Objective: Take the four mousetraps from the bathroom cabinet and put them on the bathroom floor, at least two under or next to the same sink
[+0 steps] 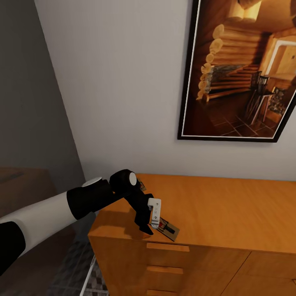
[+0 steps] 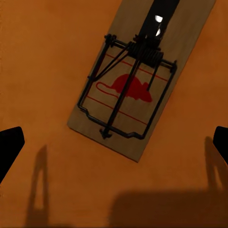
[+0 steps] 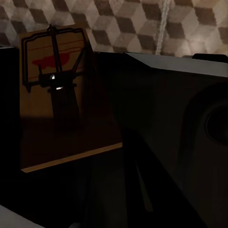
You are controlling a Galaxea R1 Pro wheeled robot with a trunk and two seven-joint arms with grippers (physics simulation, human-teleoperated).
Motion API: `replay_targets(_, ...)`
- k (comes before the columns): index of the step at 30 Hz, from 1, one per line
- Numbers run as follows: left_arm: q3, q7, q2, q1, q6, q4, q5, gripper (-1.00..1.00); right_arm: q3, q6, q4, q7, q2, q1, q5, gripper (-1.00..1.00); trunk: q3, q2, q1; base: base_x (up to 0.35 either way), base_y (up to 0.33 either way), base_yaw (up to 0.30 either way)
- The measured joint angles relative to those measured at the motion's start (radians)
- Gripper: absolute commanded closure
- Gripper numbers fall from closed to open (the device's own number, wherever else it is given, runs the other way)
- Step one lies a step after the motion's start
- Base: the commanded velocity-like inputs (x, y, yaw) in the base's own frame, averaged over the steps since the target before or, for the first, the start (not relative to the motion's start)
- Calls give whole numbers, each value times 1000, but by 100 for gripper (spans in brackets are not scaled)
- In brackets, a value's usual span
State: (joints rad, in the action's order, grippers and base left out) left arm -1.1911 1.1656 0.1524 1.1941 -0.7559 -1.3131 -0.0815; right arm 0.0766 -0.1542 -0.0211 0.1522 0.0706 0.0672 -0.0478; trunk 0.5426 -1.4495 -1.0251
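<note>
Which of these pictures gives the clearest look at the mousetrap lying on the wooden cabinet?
The left wrist view: the mousetrap lies there close, showing its red mouse print and dark wire on the cabinet top. In the head view it is small, near the front edge, partly behind the left gripper. The right wrist view shows a different trap, dimly lit.

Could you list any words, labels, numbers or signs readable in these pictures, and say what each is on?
No readable text anywhere.
Mousetrap on the cabinet: a red mouse silhouette and red lines printed on the board, no letters.
Mousetrap in the right wrist view: a red mark on the board, too dark to read.
Left gripper: small dark marks on its white part, too small to read.
Wall picture: a log interior, no lettering.
</note>
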Motion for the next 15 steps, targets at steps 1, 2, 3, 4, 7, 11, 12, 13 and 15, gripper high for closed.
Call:
replay_targets(1, 0, 0, 0, 0, 0, 0, -1, -100, 0, 0, 0, 0, 0, 0, 0, 100, 0, 0, 0, 0, 0, 0)
replay_targets(2, 0, 0, 0, 0, 0, 0, -1, -100, 0, 0, 0, 0, 0, 0, 0, 100, 0, 0, 0, 0, 0, 0)
replay_targets(3, 0, 0, 0, 0, 0, 0, -2, -100, 0, 0, 0, 0, 0, 0, 0, 100, 0, 0, 0, 0, 0, 0)
replay_targets(4, 0, 0, 0, 0, 0, 0, -2, -100, 0, 0, 0, 0, 0, 0, 0, 100, 0, 0, 0, 0, 0, 0)
replay_targets(7, 0, 0, -1, 0, 0, 0, -3, -100, 0, 0, 0, 0, 0, 0, 0, 100, 0, 0, 0, 0, 0, 0)
replay_targets(11, -1, -1, -1, 0, 0, 0, -3, -100, 0, -1, 0, 0, 0, 1, 0, 100, 0, 0, 0, 0, 0, 0)
replay_targets(12, -1, -1, -1, 0, 0, 0, -3, -100, 0, -2, 0, 0, 0, 1, 0, 100, 0, 0, 0, 0, 0, 0)
replay_targets(13, -1, -1, -1, 0, 0, 0, -3, -100, 0, -3, 0, 0, 0, 1, 0, 100, 0, 0, 0, 0, 0, 0)
replay_targets(15, -1, -1, -1, 0, 0, 0, -3, -100, 0, -12, 0, 0, 0, 1, 0, 100, 0, 0, 0, 0, 0, 0)
